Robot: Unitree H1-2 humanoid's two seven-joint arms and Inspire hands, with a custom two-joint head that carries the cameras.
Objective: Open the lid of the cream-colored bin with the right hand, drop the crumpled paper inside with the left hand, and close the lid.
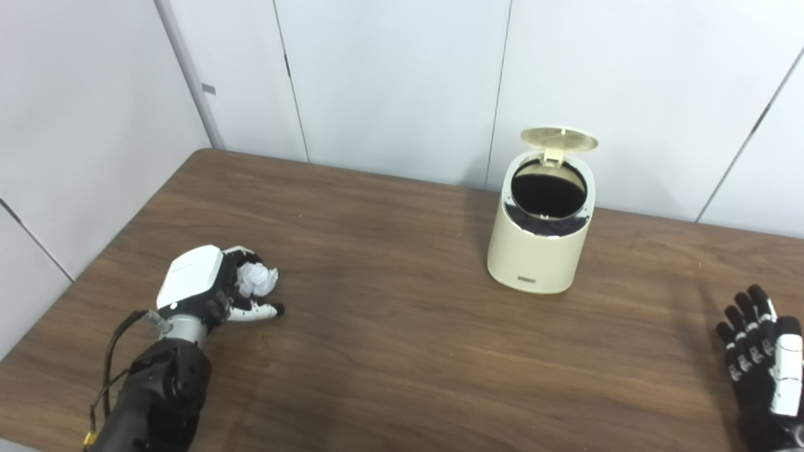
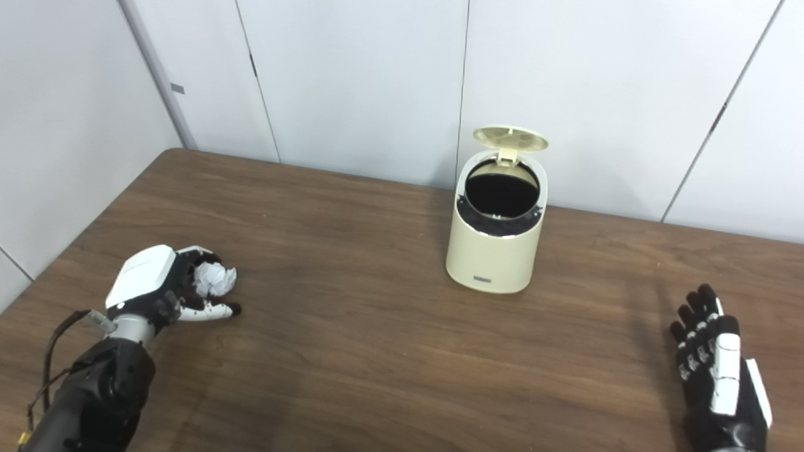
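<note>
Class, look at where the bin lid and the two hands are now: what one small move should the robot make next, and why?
Probably close the left hand's thumb and fingers around the crumpled paper to grip it. The lid already stands open, showing the dark inside; the paper sits in the left hand's curled fingers low at the table, well left of the bin. The right hand is open, off to the right.

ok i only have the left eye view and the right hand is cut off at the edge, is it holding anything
Observer: No. The right eye view shows the whole right hand, with its fingers apart and nothing in it.
Operator: is there any table past it on that side
Observer: Yes. In that view a strip of table shows to the right of the hand, which your view crops off.
</note>
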